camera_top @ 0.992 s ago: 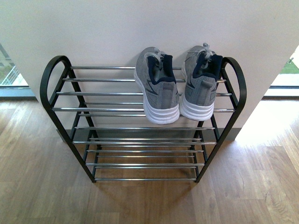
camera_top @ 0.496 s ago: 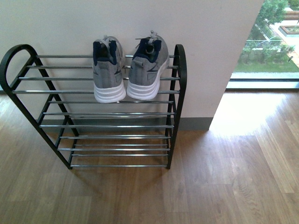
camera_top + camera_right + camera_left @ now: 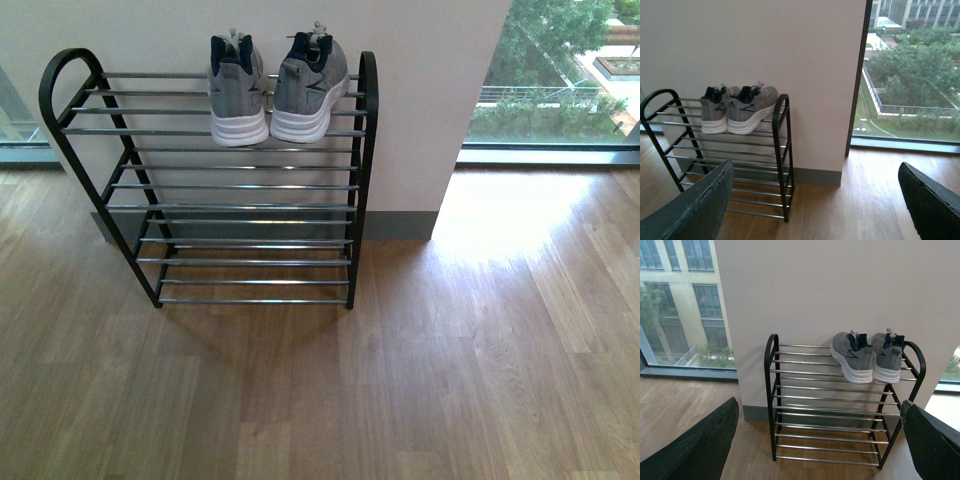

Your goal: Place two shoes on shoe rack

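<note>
Chrome-barred rack [image 3: 366, 110] now farther, knit shoes [image 3: 238, 100] atop

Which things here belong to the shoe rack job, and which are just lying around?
Job: left shoe, right shoe, both on the top tier of the shoe rack.
Just around: wood floor, wall, window.

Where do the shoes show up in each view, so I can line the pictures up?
Front: shoes on the rack's top tier, at its right end, near the picture's top.
Left wrist: shoes on the top tier, against the wall.
Right wrist: shoes on the top tier, at the end nearer the window.
Shared landmark: the rack's black arched end beside the shoes.
</note>
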You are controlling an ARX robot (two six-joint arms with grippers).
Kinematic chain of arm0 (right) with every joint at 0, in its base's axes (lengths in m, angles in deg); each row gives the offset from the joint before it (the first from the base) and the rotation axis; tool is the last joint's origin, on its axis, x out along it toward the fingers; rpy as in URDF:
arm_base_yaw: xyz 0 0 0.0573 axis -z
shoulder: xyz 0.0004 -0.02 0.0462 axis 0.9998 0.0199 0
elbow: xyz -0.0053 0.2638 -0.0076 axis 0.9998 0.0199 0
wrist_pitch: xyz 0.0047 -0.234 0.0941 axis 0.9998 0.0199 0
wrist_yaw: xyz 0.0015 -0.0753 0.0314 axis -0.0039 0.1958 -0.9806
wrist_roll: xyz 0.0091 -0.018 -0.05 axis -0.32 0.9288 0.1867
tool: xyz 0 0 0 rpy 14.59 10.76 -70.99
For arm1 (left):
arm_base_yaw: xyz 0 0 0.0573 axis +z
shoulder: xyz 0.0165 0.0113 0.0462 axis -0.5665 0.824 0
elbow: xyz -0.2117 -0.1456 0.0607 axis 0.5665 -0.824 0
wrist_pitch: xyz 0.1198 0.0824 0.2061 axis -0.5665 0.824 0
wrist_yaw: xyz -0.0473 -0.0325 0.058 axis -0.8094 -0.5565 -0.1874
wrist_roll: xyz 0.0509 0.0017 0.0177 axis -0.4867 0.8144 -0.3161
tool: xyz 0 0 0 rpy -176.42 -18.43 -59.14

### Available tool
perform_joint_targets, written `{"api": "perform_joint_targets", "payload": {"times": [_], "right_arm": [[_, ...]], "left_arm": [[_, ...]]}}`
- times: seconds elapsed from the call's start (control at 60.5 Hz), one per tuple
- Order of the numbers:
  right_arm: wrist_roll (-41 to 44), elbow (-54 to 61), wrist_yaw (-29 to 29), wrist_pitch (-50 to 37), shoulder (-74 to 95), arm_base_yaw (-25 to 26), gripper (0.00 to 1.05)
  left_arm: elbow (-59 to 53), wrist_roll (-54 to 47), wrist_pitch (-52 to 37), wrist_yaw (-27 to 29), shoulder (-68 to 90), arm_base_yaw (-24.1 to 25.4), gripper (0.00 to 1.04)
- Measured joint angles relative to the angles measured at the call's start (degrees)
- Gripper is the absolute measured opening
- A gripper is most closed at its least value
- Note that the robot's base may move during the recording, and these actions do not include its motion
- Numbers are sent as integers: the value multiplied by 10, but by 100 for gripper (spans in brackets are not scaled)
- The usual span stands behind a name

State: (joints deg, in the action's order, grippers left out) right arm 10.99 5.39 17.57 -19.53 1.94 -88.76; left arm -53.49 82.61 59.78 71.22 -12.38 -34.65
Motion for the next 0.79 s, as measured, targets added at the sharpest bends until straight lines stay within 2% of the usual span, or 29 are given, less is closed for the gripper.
{"api": "perform_joint_targets", "payload": {"times": [0.794], "right_arm": [[0, 0, 0, 0, 0, 0, 95]], "left_arm": [[0, 0, 0, 0, 0, 0, 95]]}}
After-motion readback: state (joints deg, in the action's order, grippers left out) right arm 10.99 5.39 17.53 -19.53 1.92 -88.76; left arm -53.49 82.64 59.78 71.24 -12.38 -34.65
